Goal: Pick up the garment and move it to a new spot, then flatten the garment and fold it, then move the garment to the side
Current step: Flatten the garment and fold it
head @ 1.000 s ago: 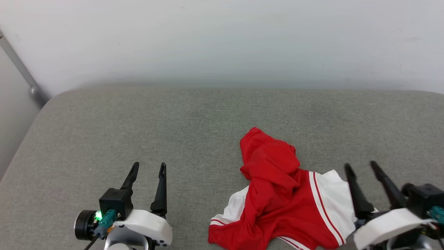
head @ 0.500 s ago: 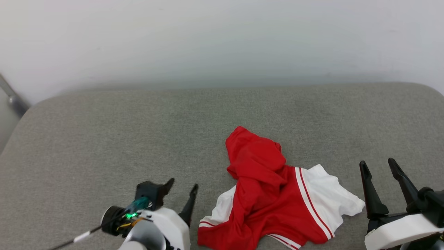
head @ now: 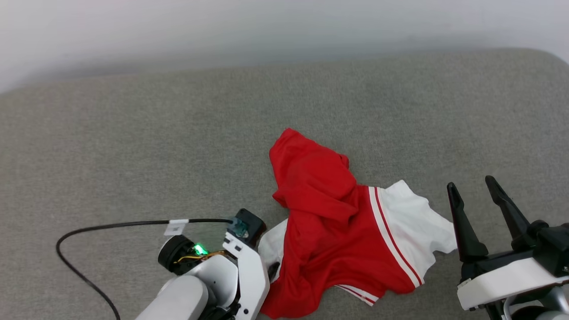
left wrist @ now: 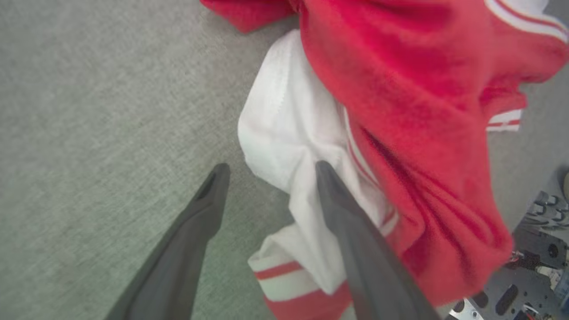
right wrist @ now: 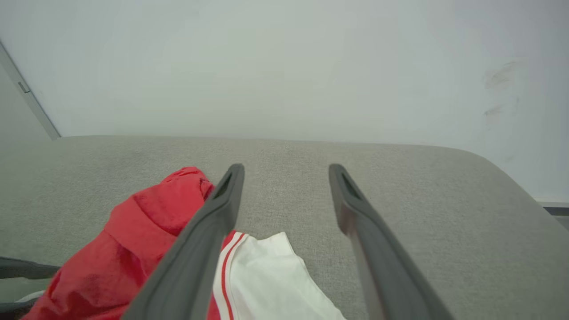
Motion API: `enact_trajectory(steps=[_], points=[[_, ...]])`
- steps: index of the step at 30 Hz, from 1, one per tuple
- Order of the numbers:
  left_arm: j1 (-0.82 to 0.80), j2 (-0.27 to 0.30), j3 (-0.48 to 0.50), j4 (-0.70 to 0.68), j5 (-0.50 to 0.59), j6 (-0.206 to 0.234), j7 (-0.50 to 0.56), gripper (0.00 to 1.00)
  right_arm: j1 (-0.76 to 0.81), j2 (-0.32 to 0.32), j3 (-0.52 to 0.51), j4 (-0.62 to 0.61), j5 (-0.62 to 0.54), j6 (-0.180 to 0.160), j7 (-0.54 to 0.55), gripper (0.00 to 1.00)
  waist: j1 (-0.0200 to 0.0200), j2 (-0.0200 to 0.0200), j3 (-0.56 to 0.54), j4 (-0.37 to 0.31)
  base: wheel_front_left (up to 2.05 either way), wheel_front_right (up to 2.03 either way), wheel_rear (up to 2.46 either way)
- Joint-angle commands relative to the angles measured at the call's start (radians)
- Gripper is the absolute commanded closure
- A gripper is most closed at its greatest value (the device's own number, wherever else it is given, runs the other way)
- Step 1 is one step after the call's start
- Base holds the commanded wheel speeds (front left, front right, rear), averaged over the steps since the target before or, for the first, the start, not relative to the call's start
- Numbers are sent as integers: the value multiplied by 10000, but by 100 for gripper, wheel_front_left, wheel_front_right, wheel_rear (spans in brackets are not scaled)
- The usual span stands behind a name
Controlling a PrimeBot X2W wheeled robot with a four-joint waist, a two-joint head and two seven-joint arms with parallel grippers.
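The garment (head: 329, 222) lies crumpled on the grey cushion (head: 133, 146), red with white sleeves and red-and-white striped trim; its print is hidden in the folds. My left gripper (left wrist: 271, 169) is open and points down at the garment's (left wrist: 418, 102) near white sleeve. One of its fingers (left wrist: 346, 222) is over the white cloth, the other over bare cushion. In the head view the left wrist (head: 222, 275) covers most of that gripper. My right gripper (head: 470, 183) stands open, fingers forward, just right of the other white sleeve and holding nothing. The right wrist view has the left gripper and the garment (right wrist: 151, 231) at its lower left.
A pale wall (head: 266, 26) rises behind the cushion's far edge. A black cable (head: 111, 226) loops from my left wrist over the cushion. The cushion's rounded right corner (right wrist: 498, 178) is well beyond the right gripper. Robot base parts (left wrist: 533, 249) sit at the corner of the left wrist view.
The head camera has tilted down and turned right. My left arm has swung right and turned its fingers down onto the garment's white sleeve. The right gripper has kept its pose.
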State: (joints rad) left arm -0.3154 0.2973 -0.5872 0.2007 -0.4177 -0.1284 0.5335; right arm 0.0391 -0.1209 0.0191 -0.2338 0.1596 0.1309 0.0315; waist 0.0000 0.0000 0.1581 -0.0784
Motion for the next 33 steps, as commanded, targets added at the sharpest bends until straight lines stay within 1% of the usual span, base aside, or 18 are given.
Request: enact_trajectory(steps=[1, 3, 4, 5, 6, 7, 8, 12, 14, 19, 25, 26, 27, 28, 29, 31, 32, 33], points=[[-342, 224, -433, -25, -228, -14, 469, 0, -200, 70, 26, -27, 102, -3, -56, 0, 0, 0, 462, -163, 0, 0, 0], [-539, 548, -998, 116, -471, -19, 1091, 0, -266, 94, 45, 33, 97, -3, -85, 0, 0, 0, 616, -208, 0, 0, 0], [-594, 705, -1274, 179, -560, -21, 1394, 27, -311, 106, 69, 51, 93, -3, -120, 0, 0, 0, 676, -231, 0, 0, 0], [-652, 795, -1484, 189, -702, -20, 1564, 52, -354, 124, 83, 77, 128, -3, -122, 0, 0, 0, 734, -255, 0, 0, 0], [-718, 873, -1697, 222, -850, -21, 1736, 72, -389, 126, 108, 97, 135, -3, -146, 0, 0, 0, 770, -272, 0, 0, 0], [-795, 988, -1915, 269, -926, -23, 1905, 100, -413, 124, 120, 112, 146, -3, -157, 0, 0, 0, 789, -290, 0, 0, 0], [-829, 1060, -2042, 302, -1020, -24, 1949, 100, -426, 127, 145, 142, 156, -3, -169, 0, 0, 0, 794, -310, 0, 0, 0], [-1001, 1076, -1946, 192, -1076, -18, 1172, 100, -336, 142, 43, 231, 154, -3, -163, 0, 0, 0, 628, -235, 0, 0, 0], [-1056, 1048, -1715, 93, -983, 157, 626, 100, -213, 150, -18, 306, 219, -2, -59, 0, 0, 0, 462, -79, 0, 0, 0], [-659, 1170, -955, -171, -939, 1083, -629, 100, 4, 164, -188, 315, 254, -3, 105, 0, 0, 0, -17, 451, 0, 0, 0], [555, 1631, 302, -353, -1488, 2395, -1469, 100, 273, 192, -398, 262, 329, -3, 275, 0, 0, 0, -406, 1043, 0, 0, 0], [789, 1706, 481, -325, -1599, 2564, -1553, 100, 318, 205, -440, 285, 349, -3, 302, 0, 0, 0, -471, 1117, 0, 0, 0], [789, 1706, 481, -325, -1599, 2564, -1553, 100, 318, 205, -440, 285, 349, -3, 302, 0, 0, 0, -471, 1117, 0, 0, 0], [1047, 1756, 649, -291, -1730, 2738, -1641, 100, 368, 216, -490, 311, 383, -3, 307, 0, 0, 0, -540, 1185, 0, 0, 0], [1761, 1859, 1153, -137, -2119, 3148, -1931, 100, 491, 235, -598, 376, 471, -3, 366, 0, 0, 0, -687, 1311, 0, 0, 0], [2136, 1752, 1341, 18, -2362, 3248, -2108, 100, 570, 260, -696, 438, 518, -3, 395, 0, 0, 0, -758, 1347, 0, 0, 0], [2275, 1676, 1356, 99, -2489, 3238, -2151, 69, 600, 274, -714, 461, 537, -3, 388, 0, 0, 0, -792, 1352, 0, 0, 0], [2394, 1515, 1388, 144, -2712, 3131, -2211, 3, 638, 284, -737, 498, 541, -3, 396, 0, 0, 0, -846, 1351, 0, 0, 0]])
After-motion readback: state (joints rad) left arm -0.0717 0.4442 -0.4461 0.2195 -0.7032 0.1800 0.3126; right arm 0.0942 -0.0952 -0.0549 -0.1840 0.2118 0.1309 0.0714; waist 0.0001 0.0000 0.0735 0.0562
